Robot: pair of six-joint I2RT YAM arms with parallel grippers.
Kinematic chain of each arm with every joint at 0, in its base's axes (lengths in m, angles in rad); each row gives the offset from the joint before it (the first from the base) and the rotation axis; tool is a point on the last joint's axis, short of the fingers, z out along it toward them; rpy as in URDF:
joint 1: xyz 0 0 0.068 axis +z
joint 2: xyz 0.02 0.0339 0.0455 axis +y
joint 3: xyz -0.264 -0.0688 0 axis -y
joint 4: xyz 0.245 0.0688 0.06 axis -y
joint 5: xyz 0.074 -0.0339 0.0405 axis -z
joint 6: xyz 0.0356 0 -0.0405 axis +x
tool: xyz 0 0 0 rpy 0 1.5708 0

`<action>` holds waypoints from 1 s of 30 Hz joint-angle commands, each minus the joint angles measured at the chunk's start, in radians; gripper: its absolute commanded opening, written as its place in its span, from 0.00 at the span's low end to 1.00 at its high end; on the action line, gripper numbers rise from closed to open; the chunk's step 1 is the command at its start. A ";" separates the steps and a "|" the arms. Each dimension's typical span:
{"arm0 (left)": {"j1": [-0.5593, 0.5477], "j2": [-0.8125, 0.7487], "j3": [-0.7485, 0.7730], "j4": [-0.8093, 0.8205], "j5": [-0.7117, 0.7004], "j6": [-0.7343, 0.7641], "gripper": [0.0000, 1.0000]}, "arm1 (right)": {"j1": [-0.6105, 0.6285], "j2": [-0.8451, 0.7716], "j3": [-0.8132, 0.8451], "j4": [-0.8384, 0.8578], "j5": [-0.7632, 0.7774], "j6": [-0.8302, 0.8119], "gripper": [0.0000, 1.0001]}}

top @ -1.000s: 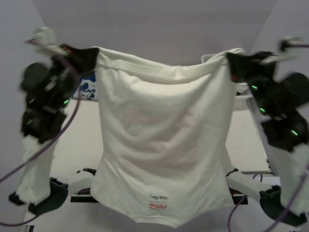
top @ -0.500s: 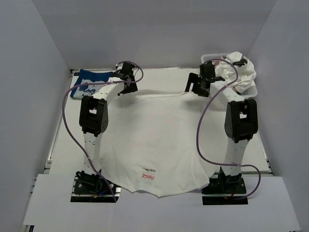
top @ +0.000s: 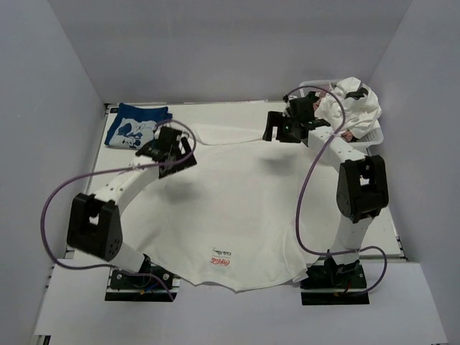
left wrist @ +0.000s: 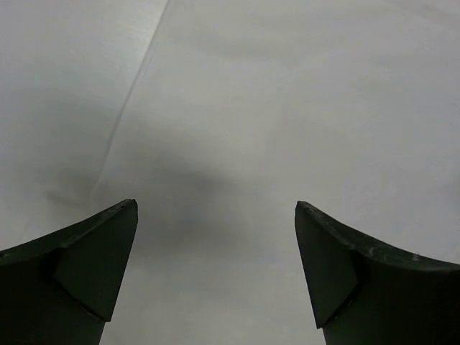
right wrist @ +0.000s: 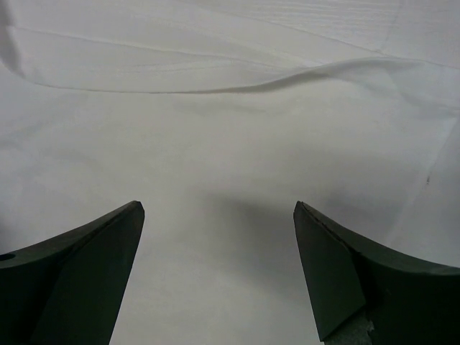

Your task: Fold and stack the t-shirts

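Note:
A large white t-shirt (top: 237, 201) lies spread flat on the table, its red logo (top: 221, 263) near the front hem. My left gripper (top: 178, 157) hovers open over its back left part, nothing between the fingers (left wrist: 100, 259). My right gripper (top: 276, 129) hovers open over the shirt's back right edge, also empty. In both wrist views only white cloth (left wrist: 237, 129) (right wrist: 215, 144) shows below the jaws, which stand wide apart; a fold line (right wrist: 215, 86) crosses the right wrist view. A blue tee (top: 136, 123) with a white graphic lies at the back left.
A white mesh basket (top: 374, 134) stands at the back right with crumpled white cloth (top: 352, 100) heaped in it, close behind the right arm. White walls enclose the table on three sides. Purple cables loop off both arms.
A second ago both grippers held the white shirt up by its top corners. It now lies flat, both grippers have opened, and the left arm has drawn back toward the near left.

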 commanded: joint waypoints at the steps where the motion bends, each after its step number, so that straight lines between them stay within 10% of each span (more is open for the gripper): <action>1: -0.007 -0.143 -0.273 0.036 0.110 -0.106 1.00 | 0.034 0.085 0.092 -0.024 0.029 -0.076 0.90; 8: -0.025 -0.292 -0.467 0.047 0.114 -0.161 1.00 | 0.037 0.224 0.187 -0.039 0.061 -0.047 0.90; 17: 0.001 0.188 -0.291 0.078 0.109 -0.129 1.00 | 0.000 0.222 0.002 -0.040 0.176 0.108 0.90; 23: 0.010 0.611 0.273 -0.160 -0.124 -0.048 1.00 | -0.021 0.049 -0.332 -0.013 0.200 0.252 0.90; 30: 0.021 1.120 1.265 -0.239 0.092 0.236 1.00 | 0.093 -0.324 -0.793 0.012 0.207 0.452 0.90</action>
